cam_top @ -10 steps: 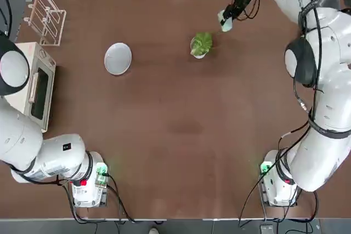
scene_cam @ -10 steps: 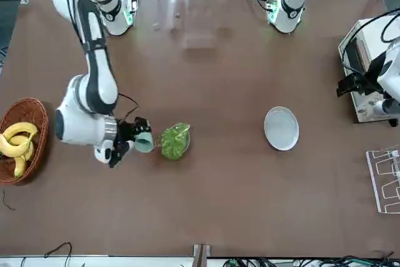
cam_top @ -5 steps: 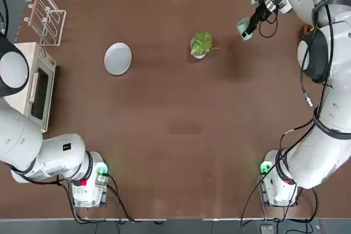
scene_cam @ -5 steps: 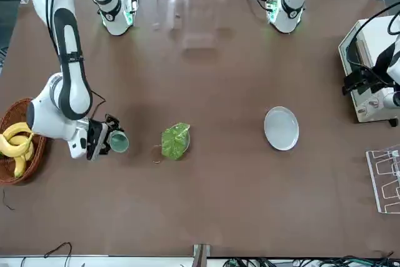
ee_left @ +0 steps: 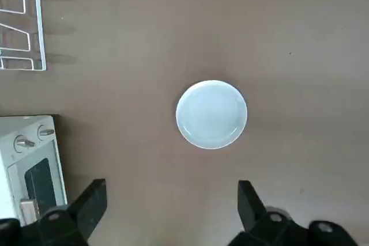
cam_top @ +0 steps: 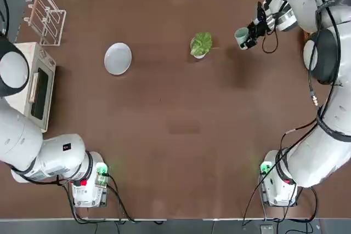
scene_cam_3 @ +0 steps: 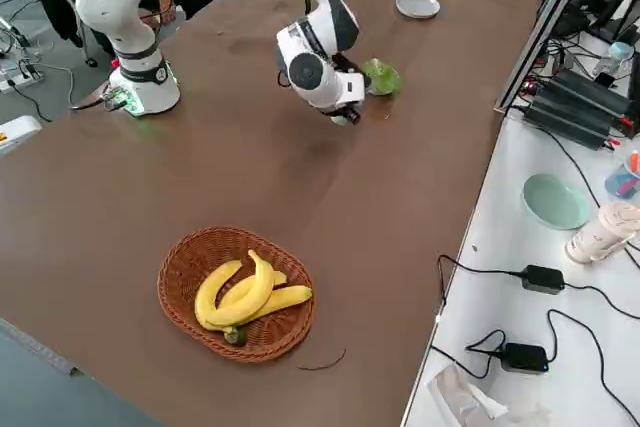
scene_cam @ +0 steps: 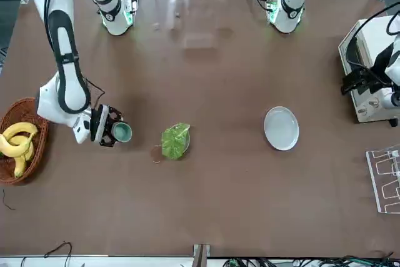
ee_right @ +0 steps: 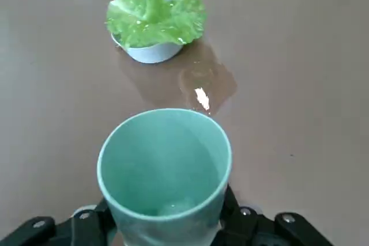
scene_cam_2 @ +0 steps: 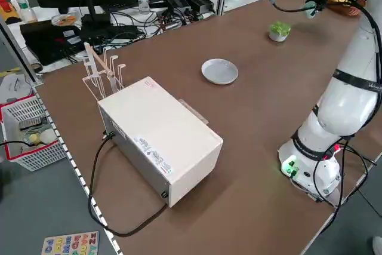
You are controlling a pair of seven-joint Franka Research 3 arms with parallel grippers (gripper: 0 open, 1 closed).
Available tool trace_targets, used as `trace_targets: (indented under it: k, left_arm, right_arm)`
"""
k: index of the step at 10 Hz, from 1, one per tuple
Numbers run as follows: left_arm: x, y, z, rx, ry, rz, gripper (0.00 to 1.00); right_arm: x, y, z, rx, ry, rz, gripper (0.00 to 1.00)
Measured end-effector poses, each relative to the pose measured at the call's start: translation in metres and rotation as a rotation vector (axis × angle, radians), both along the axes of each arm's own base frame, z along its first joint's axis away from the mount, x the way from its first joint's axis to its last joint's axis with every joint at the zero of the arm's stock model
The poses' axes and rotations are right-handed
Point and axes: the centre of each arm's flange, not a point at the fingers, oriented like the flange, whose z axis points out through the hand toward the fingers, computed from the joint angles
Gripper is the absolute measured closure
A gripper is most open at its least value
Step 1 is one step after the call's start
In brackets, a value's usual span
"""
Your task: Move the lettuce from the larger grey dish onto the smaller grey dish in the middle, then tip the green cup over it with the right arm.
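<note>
The right gripper [cam_top: 248, 38] grips the green cup [cam_top: 241, 35] well in from the bench [cam_top: 175, 135]'s edges. Open bench lies between it and the lettuce [cam_top: 202, 43]. The cup has turned more upright since half a second ago; the left gripper [ee_left: 173, 211] hangs with jaws apart.

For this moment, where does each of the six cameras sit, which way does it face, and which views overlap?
Top: overhead; both bases, right gripper holding green cup.
Front: across table, facing robot; lettuce, larger grey dish.
Left side: raised, past a toaster oven; right arm's base.
Right side: raised, over banana basket.
Left wrist: open fingers above the dish.
Right wrist: cup, smaller grey dish beyond.
Every view except the left wrist shows the lettuce.
</note>
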Motion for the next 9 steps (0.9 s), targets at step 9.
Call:
trace_targets:
  k: [9]
  left_arm:
    - [0.001,0.003,-0.002,-0.002,0.003,0.004,0.00]
  right_arm:
    - [-0.032,-0.069,-0.042,0.415,-0.295,0.155,0.32]
